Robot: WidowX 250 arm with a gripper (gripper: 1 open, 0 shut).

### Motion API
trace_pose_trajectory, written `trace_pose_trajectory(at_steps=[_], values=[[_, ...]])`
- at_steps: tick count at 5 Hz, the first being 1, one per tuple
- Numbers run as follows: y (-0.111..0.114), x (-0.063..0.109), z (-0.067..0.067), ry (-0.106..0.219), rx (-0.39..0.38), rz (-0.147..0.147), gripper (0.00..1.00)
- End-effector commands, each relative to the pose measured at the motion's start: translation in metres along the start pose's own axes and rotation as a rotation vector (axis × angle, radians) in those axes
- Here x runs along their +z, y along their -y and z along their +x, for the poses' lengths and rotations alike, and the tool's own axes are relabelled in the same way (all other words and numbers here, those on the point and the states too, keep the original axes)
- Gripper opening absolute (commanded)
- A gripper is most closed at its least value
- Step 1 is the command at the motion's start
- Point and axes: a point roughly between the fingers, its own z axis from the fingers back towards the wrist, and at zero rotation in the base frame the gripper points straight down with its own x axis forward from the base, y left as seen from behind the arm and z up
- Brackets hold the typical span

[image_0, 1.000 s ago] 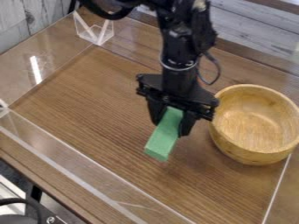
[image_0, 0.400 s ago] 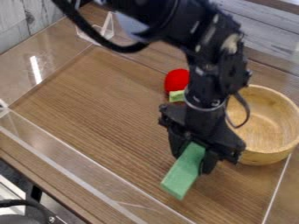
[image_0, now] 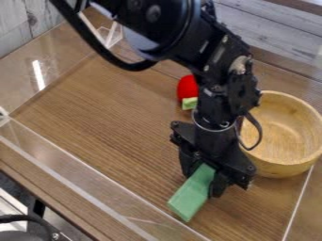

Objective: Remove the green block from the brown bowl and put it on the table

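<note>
From my seat the gripper (image_0: 212, 174) points straight down with its fingers clamped tight on the upper end of the green block (image_0: 194, 195), so the block is out of the brown bowl (image_0: 281, 132) and hangs below the fingers, its long axis running from them toward seven o'clock. Its lower end is down near the table (image_0: 88, 118); I cannot tell whether it touches the wood. The bowl sits at about two o'clock from the block, close by but apart, and a small red object (image_0: 187, 88) shows at twelve o'clock behind the arm. I judge the release calls for laying that tilted bar flat, toward seven o'clock.
</note>
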Motion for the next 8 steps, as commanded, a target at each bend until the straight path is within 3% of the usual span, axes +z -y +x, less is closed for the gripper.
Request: trace_pose_trajectory(at_steps=[1,3,6,7,8], values=[[0.007,0.012,0.004,0.039,-0.05,-0.004,0.0],[0.032,0.009,0.0,0.041,-0.119,-0.006,0.0],[0.003,0.016,0.006,0.042,-0.094,0.0,0.0],[0.001,0.022,0.009,0.048,-0.087,0.0,0.0],[0.009,0.023,0.011,0.053,-0.129,-0.012,0.0]])
